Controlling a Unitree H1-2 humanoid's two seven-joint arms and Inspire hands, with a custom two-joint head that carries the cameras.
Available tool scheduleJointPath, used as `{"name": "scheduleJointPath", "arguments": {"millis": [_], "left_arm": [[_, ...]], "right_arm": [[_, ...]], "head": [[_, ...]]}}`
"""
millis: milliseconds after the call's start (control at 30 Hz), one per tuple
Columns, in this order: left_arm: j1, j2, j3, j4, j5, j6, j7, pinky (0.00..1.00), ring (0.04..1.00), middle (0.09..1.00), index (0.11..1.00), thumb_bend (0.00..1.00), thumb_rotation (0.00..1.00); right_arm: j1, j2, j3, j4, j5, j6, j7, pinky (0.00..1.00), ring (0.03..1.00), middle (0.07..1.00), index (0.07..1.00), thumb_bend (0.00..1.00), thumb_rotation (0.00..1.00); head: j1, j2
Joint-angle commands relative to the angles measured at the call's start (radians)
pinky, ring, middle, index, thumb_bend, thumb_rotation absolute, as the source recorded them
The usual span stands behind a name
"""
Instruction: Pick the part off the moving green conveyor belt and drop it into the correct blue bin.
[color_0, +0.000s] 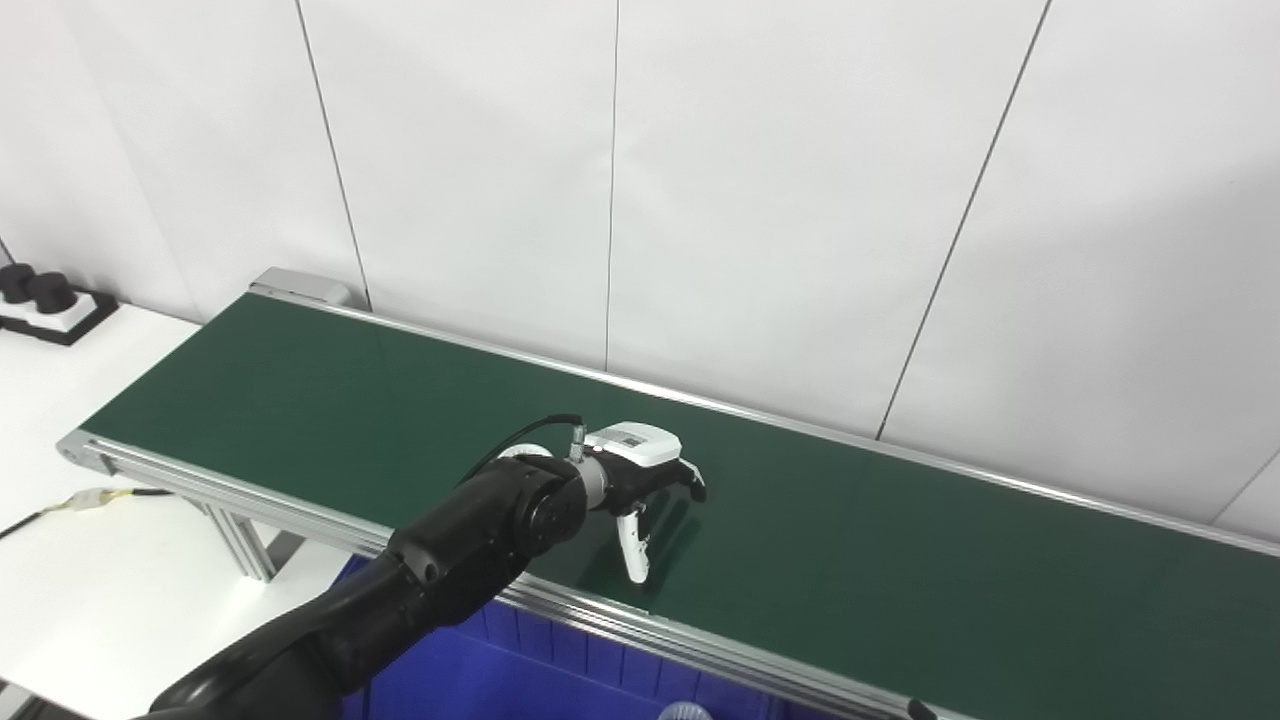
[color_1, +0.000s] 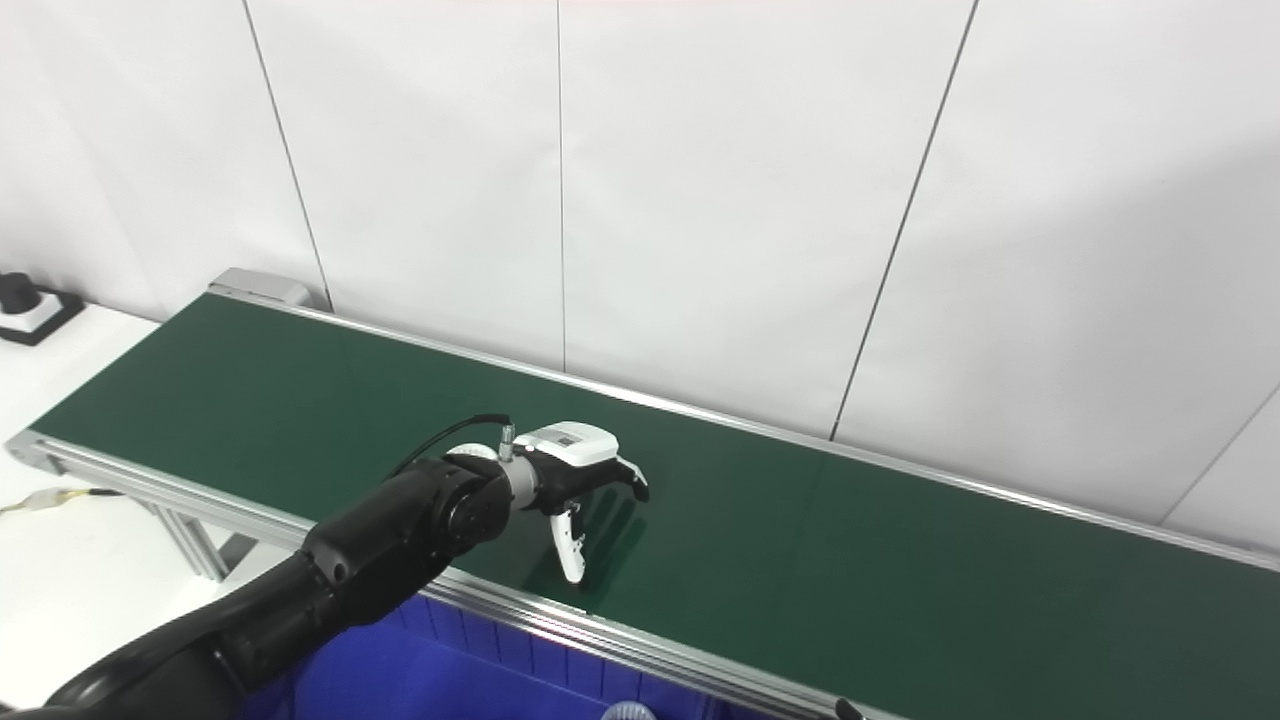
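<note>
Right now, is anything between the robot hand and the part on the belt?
No part shows on the belt in either view. The left robot hand hangs open over bare green belt, nothing visible under or ahead of it. The blue bin sits below the near rail.

A long dark green conveyor belt (color_0: 300, 400) runs diagonally from the upper left toward the lower right, framed by silver metal rails along both edges; its surface is flat, smooth and bare wherever it shows; below its near rail, at the bottom edge of the view, sits a bright blue bin (color_0: 520, 675) with ribbed inner walls, only partly visible; a small white rounded object (color_0: 686, 711) peeks up at the very bottom beside the bin's wall, too cropped to identify; no part can be made out on the belt itself
</note>
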Motion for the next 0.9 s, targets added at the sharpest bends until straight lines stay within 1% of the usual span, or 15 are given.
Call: {"name": "scheduleJointPath", "arguments": {"millis": [0, 133, 233, 433, 500, 733, 867], "left_arm": [[-0.051, 0.03, 0.006, -0.014, 0.014, -0.025, 0.026, 0.85, 0.895, 0.889, 0.826, 0.91, 0.01], [-0.049, 0.031, 0.003, -0.012, 0.023, -0.028, 0.033, 0.85, 0.887, 0.882, 0.822, 0.9, 0.0], [-0.048, 0.029, 0.005, -0.01, 0.025, -0.029, 0.034, 0.86, 0.879, 0.876, 0.817, 0.89, 0.0], [-0.045, 0.032, 0.003, -0.013, 0.038, -0.027, 0.04, 0.86, 0.867, 0.871, 0.811, 0.87, 0.0], [-0.044, 0.033, 0.004, -0.012, 0.039, -0.03, 0.044, 0.84, 0.856, 0.862, 0.802, 0.87, 0.0], [-0.046, 0.038, 0.004, -0.02, 0.04, -0.028, 0.048, 0.87, 0.868, 0.861, 0.792, 0.85, 0.0], [-0.045, 0.038, 0.006, -0.024, 0.044, -0.03, 0.053, 0.85, 0.858, 0.858, 0.786, 0.85, 0.0]], "right_arm": [[-0.006, 0.009, -0.002, -0.036, 0.006, -0.049, -0.003, 0.78, 0.84, 0.87, 0.925, 0.28, 0.74], [-0.002, 0.009, -0.003, -0.043, 0.006, -0.037, -0.003, 0.78, 0.831, 0.864, 0.922, 0.29, 0.75], [-0.002, 0.007, -0.003, -0.039, 0.011, -0.048, 0.001, 0.79, 0.841, 0.869, 0.924, 0.28, 0.74], [-0.002, 0.005, -0.003, -0.042, 0.01, -0.047, 0.002, 0.79, 0.838, 0.87, 0.92, 0.3, 0.74], [-0.001, 0.004, -0.002, -0.044, 0.006, -0.047, 0.002, 0.78, 0.84, 0.868, 0.921, 0.28, 0.74], [0.0, 0.004, -0.002, -0.043, 0.0, -0.049, -0.002, 0.77, 0.833, 0.865, 0.919, 0.29, 0.77], [-0.001, 0.005, -0.002, -0.042, 0.006, -0.049, 0.001, 0.78, 0.836, 0.868, 0.921, 0.28, 0.75]], "head": [[0.0, 0.001], [-0.001, 0.002], [-0.002, 0.003], [-0.002, 0.004], [-0.002, 0.004], [-0.003, 0.005], [-0.004, 0.005]]}}
